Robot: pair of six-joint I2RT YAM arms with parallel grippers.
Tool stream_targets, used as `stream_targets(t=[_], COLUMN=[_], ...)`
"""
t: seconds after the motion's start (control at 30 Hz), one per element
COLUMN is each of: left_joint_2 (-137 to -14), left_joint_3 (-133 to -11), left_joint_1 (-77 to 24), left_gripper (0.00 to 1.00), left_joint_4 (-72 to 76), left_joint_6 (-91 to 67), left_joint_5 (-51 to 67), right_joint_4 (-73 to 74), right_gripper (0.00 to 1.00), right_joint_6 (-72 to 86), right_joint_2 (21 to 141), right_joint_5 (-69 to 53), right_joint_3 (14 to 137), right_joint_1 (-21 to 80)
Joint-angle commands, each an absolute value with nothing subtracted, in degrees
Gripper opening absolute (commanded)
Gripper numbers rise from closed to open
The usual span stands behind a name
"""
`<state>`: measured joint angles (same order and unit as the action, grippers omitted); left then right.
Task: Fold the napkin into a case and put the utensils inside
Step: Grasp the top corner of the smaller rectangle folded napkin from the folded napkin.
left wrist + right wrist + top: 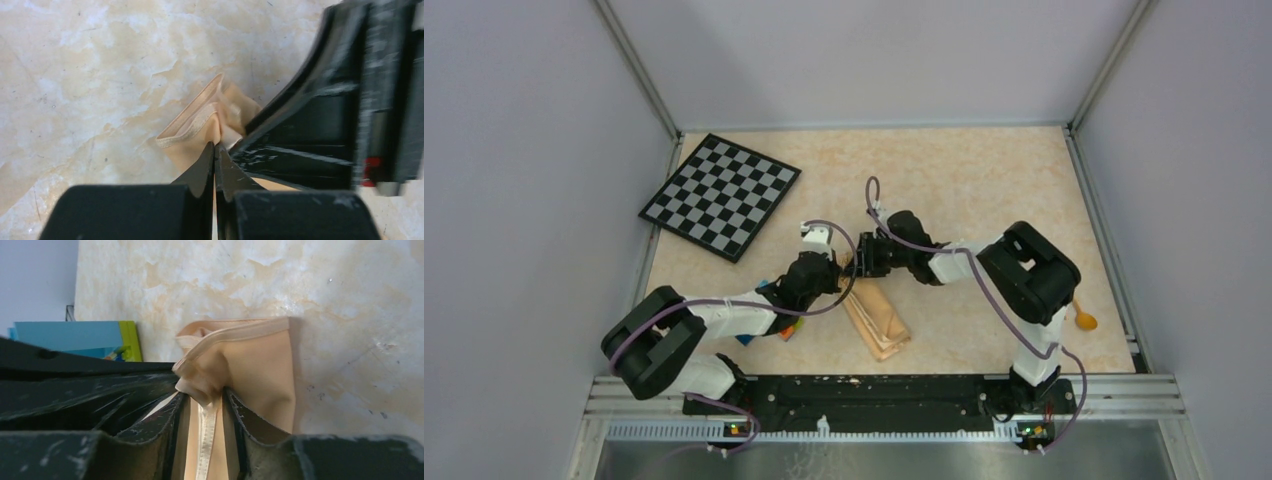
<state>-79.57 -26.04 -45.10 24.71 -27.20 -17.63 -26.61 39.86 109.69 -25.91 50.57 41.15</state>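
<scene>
The peach-orange napkin (879,322) lies folded into a narrow flat case, running from the table's middle toward the near edge. Both grippers meet at its far end. My left gripper (846,278) (215,146) is shut, pinching a corner of the napkin (192,127) at its tips. My right gripper (861,258) (202,395) comes in from the other side. Its jaws stand slightly apart, with the napkin's (260,360) hemmed edge loose between them. One orange-yellow spoon (1085,319) lies by the right wall, partly behind the right arm. No other utensil shows.
A black-and-white checkerboard (719,195) lies at the back left. Coloured toy bricks (789,331) (75,337) sit under the left forearm, close to the napkin. Metal rails and grey walls bound the table on three sides.
</scene>
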Motion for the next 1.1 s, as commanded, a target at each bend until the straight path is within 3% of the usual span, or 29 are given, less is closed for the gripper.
stream_targets(t=[0.0, 0.17, 0.5, 0.8, 0.97, 1.07], left_joint_2=[-77.81, -76.95, -76.45, -78.0, -79.76, -79.53], left_joint_3=[-24.18, -23.82, -24.17, -24.96, -25.13, -24.29], left_joint_1=[-45.27, -45.28, -45.27, -45.25, -45.28, -45.32], left_gripper=[0.0, 0.0, 0.0, 0.0, 0.0, 0.0], left_joint_4=[28.72, 28.51, 28.76, 31.3, 33.91, 33.02], left_joint_6=[-29.26, -28.45, -27.69, -28.26, -29.91, -31.36], left_joint_5=[-17.73, -17.62, -16.78, -17.82, -16.58, -18.57], right_joint_4=[-25.21, -23.01, -24.92, -32.89, -42.43, -43.79], right_gripper=[0.33, 0.4, 0.39, 0.05, 0.0, 0.08], right_joint_6=[35.93, 33.95, 34.69, 40.98, 48.01, 47.71], right_joint_2=[101.38, 99.23, 105.38, 111.32, 119.27, 116.24], right_joint_5=[-30.55, -29.44, -30.45, -30.35, -27.83, -26.75], right_joint_3=[50.37, 51.29, 54.65, 52.17, 52.07, 49.17], right_joint_1=[39.71, 39.08, 38.82, 42.26, 43.7, 42.43])
